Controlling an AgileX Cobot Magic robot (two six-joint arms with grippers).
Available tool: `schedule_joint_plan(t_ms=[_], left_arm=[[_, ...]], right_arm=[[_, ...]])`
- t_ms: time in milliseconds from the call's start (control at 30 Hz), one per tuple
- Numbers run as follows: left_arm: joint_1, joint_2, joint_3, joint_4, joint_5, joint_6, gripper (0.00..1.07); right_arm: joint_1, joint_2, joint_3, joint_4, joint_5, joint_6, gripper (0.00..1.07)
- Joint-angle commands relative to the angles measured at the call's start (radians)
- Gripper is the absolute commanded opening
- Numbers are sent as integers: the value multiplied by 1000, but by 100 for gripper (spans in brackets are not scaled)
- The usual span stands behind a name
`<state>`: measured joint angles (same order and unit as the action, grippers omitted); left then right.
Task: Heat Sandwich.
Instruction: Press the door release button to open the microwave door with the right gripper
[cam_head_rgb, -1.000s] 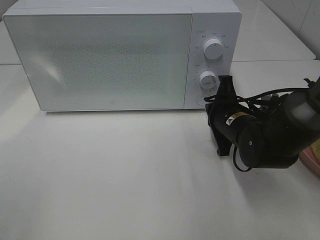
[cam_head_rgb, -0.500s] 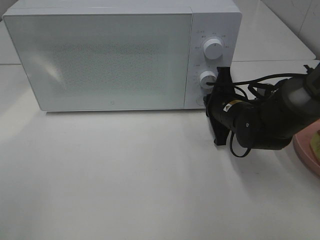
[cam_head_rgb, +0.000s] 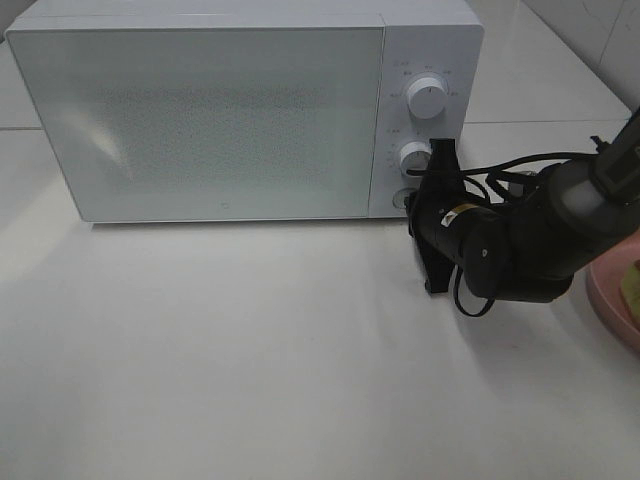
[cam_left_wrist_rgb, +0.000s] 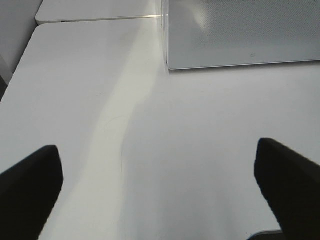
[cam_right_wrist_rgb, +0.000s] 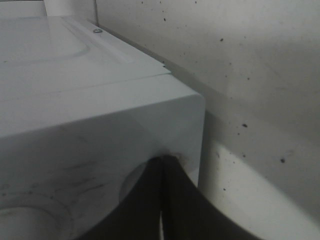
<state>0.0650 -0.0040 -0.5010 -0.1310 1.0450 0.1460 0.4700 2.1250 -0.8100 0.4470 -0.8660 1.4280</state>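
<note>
Nearest the high camera lies a bare stretch of white table (cam_head_rgb: 250, 350). The left gripper (cam_left_wrist_rgb: 156, 147) shows only in its own wrist view, where it hangs over that surface with its fingers spread wide and nothing between them, short of the microwave's left front corner. Further in, at the right edge of the high view, a pink plate (cam_head_rgb: 608, 300) is cut off by the frame, and the sandwich (cam_head_rgb: 632, 287) sits on it as a thin yellow-tan sliver. Too little of it shows to tell its long axis. The right arm lies between the plate and the oven, and the right gripper (cam_head_rgb: 442, 148) has its fingers pressed together, holding nothing. The tips point at the control panel just beside the lower knob (cam_head_rgb: 413, 158), above a round button (cam_head_rgb: 402, 198). The wrist view puts them at the panel's right corner, though whether they touch cannot be told. Behind stands the microwave (cam_head_rgb: 220, 110) with its door (cam_head_rgb: 200, 60) shut. The sandwich lies to the right of those fingertips, back along the arm and well apart from them. The right arm is plainly the nearer one, but the door probably has to open first.
</note>
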Motion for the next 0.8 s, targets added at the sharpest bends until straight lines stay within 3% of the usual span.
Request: schedule_joint_plan(t_ms=[33, 567, 800], left_arm=[[-6, -23, 3, -8, -13, 0, 101], [-6, -23, 3, -8, -13, 0, 101], [-6, -23, 3, -8, -13, 0, 101]], right_arm=[[-5, -4, -17, -2, -108, -27, 1], [-4, -3, -30, -21, -211, 9, 0], [-5, 54, -114, -16, -288, 2, 0]])
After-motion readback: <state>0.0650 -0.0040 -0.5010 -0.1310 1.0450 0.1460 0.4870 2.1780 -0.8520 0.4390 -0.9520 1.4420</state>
